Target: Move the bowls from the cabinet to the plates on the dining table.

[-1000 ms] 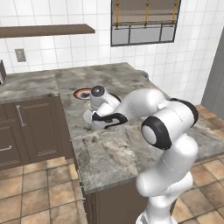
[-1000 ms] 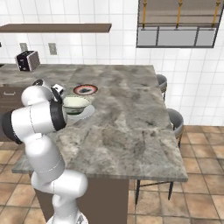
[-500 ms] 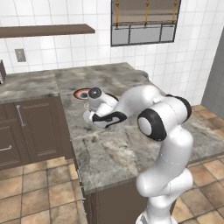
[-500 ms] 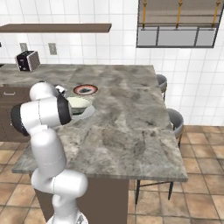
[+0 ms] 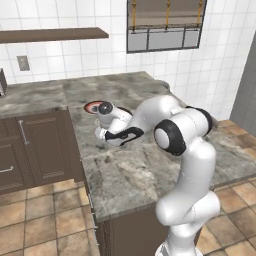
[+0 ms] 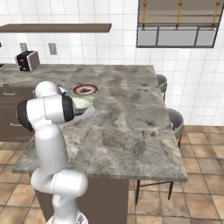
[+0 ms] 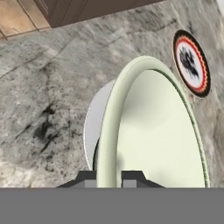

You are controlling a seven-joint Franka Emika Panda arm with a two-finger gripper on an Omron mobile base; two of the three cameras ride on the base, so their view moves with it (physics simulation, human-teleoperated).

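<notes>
My gripper (image 7: 110, 177) is shut on the rim of the cream-white bowl (image 7: 153, 131), whose greenish inside faces the hand view. The bowl's wall stands between the two finger tips. Under it lies the plain white plate (image 7: 91, 127) on the dining table (image 5: 130, 165); whether bowl and plate touch I cannot tell. The red-rimmed plate (image 7: 191, 62) with a dark centre lies just beyond, bare. In the right base view the bowl (image 6: 82, 104) sits over the white plate (image 6: 86, 113), near the red-rimmed plate (image 6: 85, 89). In the left base view the gripper (image 5: 111, 134) is low by the table's left edge.
Low brown drawer units (image 5: 30, 150) stand left of the table. A toaster (image 6: 27, 60) is on the back counter under a wall shelf (image 6: 57, 28). Two stools (image 6: 175, 120) stand at the table's right side. The stone top (image 6: 131, 127) stretches right of the plates.
The arm's elbow and upper links have swung round, while the hand and the bowl stay almost in place over the white plate.
</notes>
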